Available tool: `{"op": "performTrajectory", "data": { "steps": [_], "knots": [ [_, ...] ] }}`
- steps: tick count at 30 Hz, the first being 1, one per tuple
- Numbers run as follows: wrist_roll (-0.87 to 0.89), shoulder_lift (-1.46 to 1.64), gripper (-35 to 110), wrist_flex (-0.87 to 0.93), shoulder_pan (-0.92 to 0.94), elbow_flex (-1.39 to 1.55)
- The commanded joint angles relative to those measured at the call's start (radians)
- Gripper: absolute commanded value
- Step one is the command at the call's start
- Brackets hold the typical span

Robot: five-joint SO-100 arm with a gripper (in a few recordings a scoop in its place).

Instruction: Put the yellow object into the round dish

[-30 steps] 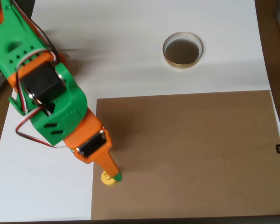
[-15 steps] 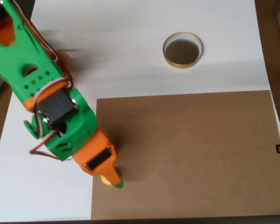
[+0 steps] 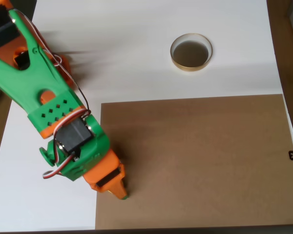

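Dish (image 3: 191, 52) sits on white table (image 3: 136, 48), far beyond the brown board's (image 3: 195, 161) top edge. Gripper (image 3: 118, 191) is low at the board's left edge, jaw state unclear; yellow object hidden beneath it.

In the overhead view the green and orange arm (image 3: 63, 131) now reaches further toward the lower edge than a second ago. Its claw (image 3: 118, 190) sits lower, right over the spot where the yellow object lay, so that piece, visible before, is now hidden under it.
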Motion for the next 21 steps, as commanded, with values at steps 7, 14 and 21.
{"op": "performTrajectory", "data": {
  "steps": [7,14,21],
  "knots": [
    [-0.005,0.009,15,0.003,0.026,-0.086],
    [-0.006,-0.003,2,0.005,0.02,-0.103],
    [-0.009,-0.003,0,0.011,0.018,-0.121]
  ]
}}
